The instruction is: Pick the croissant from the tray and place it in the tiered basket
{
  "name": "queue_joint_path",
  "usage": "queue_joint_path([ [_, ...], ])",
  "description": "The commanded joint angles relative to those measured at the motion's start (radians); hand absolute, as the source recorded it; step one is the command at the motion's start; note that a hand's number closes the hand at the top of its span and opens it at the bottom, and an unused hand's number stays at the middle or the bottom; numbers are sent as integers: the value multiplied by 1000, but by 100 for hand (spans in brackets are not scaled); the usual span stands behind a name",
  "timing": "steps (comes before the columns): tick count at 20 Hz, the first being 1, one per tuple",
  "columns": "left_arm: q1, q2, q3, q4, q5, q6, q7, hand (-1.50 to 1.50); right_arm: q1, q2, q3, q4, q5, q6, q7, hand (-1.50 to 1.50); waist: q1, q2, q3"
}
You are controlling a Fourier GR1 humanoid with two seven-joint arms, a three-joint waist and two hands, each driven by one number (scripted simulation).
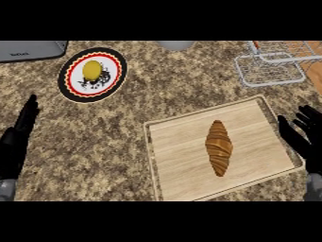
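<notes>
A brown croissant lies lengthwise in the middle of a light wooden tray on the granite counter. The wire tiered basket stands at the back right, beyond the tray's far corner. My right hand is just off the tray's right edge, fingers spread and straight, holding nothing. My left hand stays open at the left edge of the view, fingers pointing up, far from the tray.
A round plate with a red and black rim carries a yellow item at the back left. A grey appliance sits in the far left corner. A pale round object shows at the top edge.
</notes>
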Motion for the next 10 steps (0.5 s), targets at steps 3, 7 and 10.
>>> queue_joint_path([
  [3,-34,-4,24,31,-1,20,44,0,241,39,64,-212,180,-338,86,-150,30,5,-8],
  [7,-38,26,27,-2,7,-19,53,0,417,-94,212,-374,274,-280,259,-150,63,10,-9],
  [10,-77,-3,-2,21,-12,-12,60,0,441,-241,274,-405,310,-162,407,-150,77,22,-13],
])
